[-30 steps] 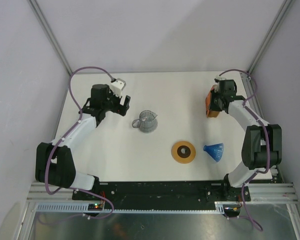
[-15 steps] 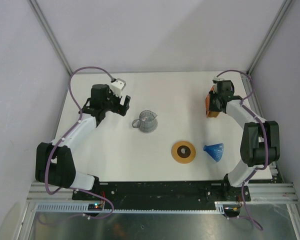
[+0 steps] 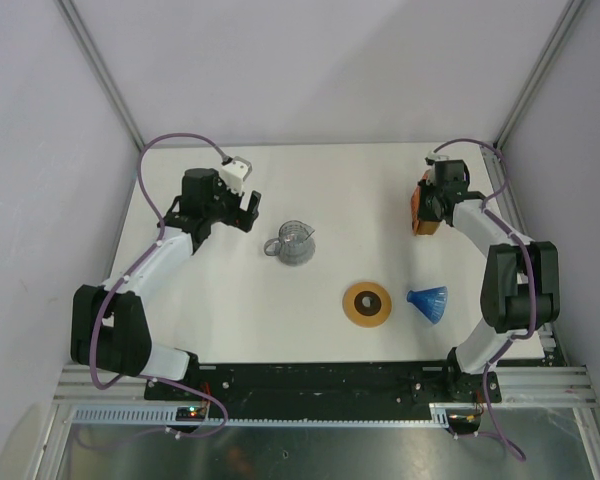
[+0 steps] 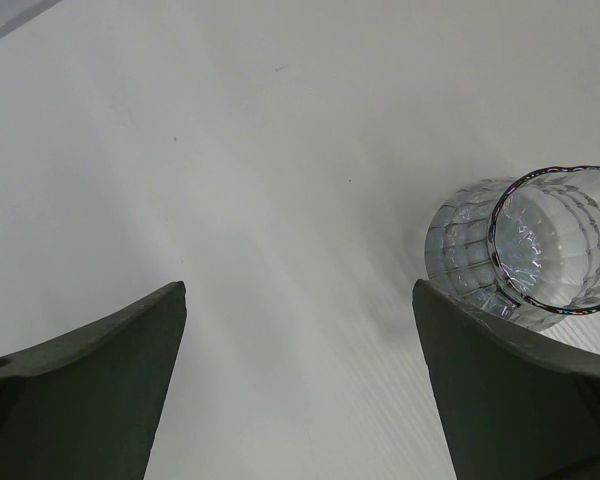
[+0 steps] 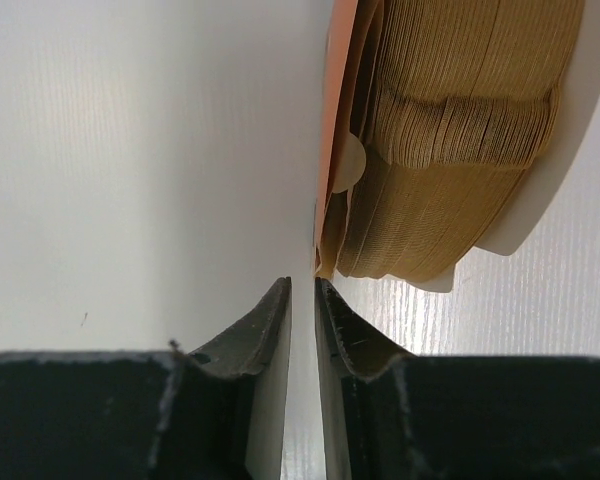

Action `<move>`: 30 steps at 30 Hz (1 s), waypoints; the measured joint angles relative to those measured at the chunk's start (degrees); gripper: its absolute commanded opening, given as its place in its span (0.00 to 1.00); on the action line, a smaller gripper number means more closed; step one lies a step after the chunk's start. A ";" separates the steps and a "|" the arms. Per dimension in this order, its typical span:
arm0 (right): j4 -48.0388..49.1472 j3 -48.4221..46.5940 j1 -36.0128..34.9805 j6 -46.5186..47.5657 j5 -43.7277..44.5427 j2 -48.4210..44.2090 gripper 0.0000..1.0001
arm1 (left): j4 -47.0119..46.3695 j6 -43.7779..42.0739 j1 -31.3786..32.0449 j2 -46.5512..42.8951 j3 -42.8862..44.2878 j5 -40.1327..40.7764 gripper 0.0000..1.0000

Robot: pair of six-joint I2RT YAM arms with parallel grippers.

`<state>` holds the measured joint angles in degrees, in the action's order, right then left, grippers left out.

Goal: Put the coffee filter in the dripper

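The blue ribbed dripper (image 3: 430,301) lies on its side on the table at the near right. No single coffee filter shows apart from the thick orange-brown stack of filters (image 3: 417,220) at the far right, seen close in the right wrist view (image 5: 450,150). My right gripper (image 3: 427,212) is at the stack. Its fingertips (image 5: 302,285) stand just short of the stack's lower left edge, almost shut, with a thin empty slit between them. My left gripper (image 3: 248,212) is open and empty (image 4: 300,290), left of the glass jug.
A clear glass jug (image 3: 295,243) stands mid-table, at the right in the left wrist view (image 4: 540,250). A flat brown ring with a dark hole (image 3: 367,303) lies left of the dripper. The stack rests on a white piece (image 5: 570,150). Frame posts stand at the back corners.
My right gripper has hardly moved at the stack. The left arm has not moved.
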<state>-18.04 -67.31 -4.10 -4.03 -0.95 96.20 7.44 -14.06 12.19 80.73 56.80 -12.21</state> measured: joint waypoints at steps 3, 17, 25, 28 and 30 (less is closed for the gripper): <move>0.04 0.00 0.24 0.00 -0.42 0.15 0.20 | -0.02 0.00 0.00 0.00 0.00 0.00 1.00; 1.07 0.00 0.83 0.00 -1.92 1.14 0.19 | -0.02 0.00 0.00 0.00 0.00 -0.20 1.00; 1.31 0.00 0.83 0.02 -1.90 2.27 0.18 | -0.02 0.00 0.00 0.00 0.00 -0.20 1.00; 1.29 0.00 0.83 0.02 -1.88 3.19 0.17 | 0.00 -0.02 0.00 0.00 0.00 -0.22 1.00; 1.27 -0.02 0.83 0.04 -1.75 3.67 0.14 | -0.02 0.00 0.00 0.00 0.00 -0.24 1.00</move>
<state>-16.78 -67.33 -3.27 -3.99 -2.70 99.88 7.42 -14.06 12.19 80.73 56.80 -12.45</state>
